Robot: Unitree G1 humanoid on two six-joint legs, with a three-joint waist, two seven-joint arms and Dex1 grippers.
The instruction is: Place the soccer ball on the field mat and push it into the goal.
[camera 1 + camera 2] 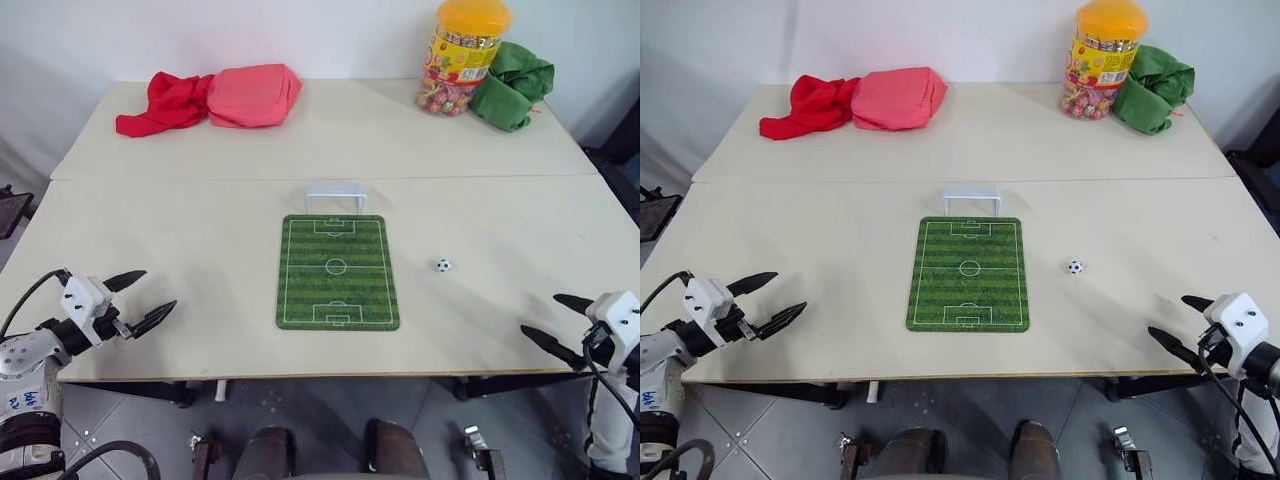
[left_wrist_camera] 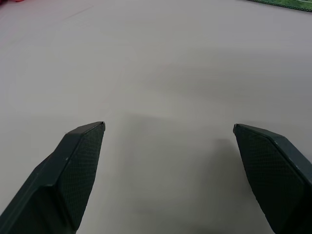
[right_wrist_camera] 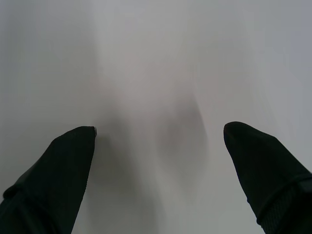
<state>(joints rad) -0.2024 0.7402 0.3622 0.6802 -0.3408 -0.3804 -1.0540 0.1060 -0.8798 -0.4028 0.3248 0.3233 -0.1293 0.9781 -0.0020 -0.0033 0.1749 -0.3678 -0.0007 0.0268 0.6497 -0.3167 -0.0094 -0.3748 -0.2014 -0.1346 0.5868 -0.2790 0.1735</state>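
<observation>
1. Nearest, at the front edge of the pale beige flat-topped desk (image 1: 200, 250), the left pincer (image 1: 142, 297) and the right pincer (image 1: 556, 322) both hang with fingers spread apart and nothing between them, each well apart from the striped green rectangular field mat (image 1: 337, 271).
2. The tiny white soccer ball with black patches (image 1: 443, 265) rests on bare desk just right of the mat, not yet on it. Being so small and round, it could squirt out of closing fingers or roll off toward the desk's edge if nudged first.
3. Beyond the mat's far end stands the low white goal frame (image 1: 335, 194); a hard or off-line push would likely send the ball past it or shift the frame.
4. Farther from the mat lie a crumpled red cloth (image 1: 166, 102), a pink folded pouch (image 1: 254, 95), a yellow-lidded candy jar (image 1: 463, 56) and a green cloth bundle (image 1: 512, 84), against a plain white wall (image 1: 200, 35).
</observation>
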